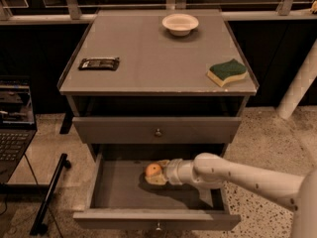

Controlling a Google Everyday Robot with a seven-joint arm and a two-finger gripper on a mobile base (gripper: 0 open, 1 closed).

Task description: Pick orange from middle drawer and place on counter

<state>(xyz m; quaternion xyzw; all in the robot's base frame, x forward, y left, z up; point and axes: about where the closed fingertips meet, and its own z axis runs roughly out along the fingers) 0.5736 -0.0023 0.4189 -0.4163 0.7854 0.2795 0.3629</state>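
Grey counter holds wrapped bar, print unreadable; gripper in open middle drawer against orange, grip state unclear.

The single camera sits high before the cabinet, facing down at medium range; the gripper lies in the middle drawer.

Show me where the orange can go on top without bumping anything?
The middle of the counter is bare, between the bar on the left, the sponge on the right and the bowl at the back. The front left corner is free too. It is crowded down in the middle drawer, where the gripper sits at the orange.
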